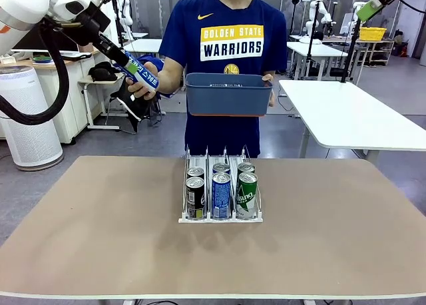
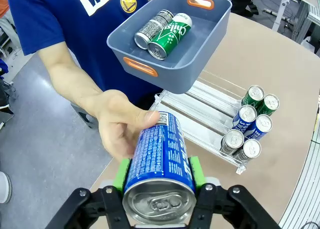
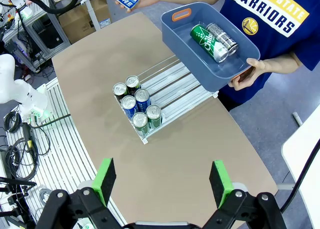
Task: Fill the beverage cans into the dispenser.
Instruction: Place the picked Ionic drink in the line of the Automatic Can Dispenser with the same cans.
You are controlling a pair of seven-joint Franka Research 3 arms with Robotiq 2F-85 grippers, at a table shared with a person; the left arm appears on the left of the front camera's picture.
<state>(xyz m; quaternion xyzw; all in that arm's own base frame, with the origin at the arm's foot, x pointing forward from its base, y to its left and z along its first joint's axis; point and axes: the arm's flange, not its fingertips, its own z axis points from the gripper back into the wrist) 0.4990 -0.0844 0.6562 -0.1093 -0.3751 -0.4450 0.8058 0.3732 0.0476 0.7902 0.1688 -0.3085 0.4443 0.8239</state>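
Blue can (image 2: 159, 154) pinched in left fingers (image 2: 120, 175), right fingers (image 3: 106, 174) agape, empty, six cans (image 1: 221, 193) in dispenser (image 3: 180, 86), perhaps two in bin (image 1: 226, 95)

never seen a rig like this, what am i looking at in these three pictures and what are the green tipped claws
Two robot arms share a table with a person. The front picture looks across the table from the robot's side. The other two come from cameras on each arm's wrist, looking along its claw. The left gripper is shut on a blue can, which the person's hand also touches. The right gripper hangs open above the table, holding nothing. On the table stands a clear rack with six cans at its front. The person holds a blue bin with two more cans inside.
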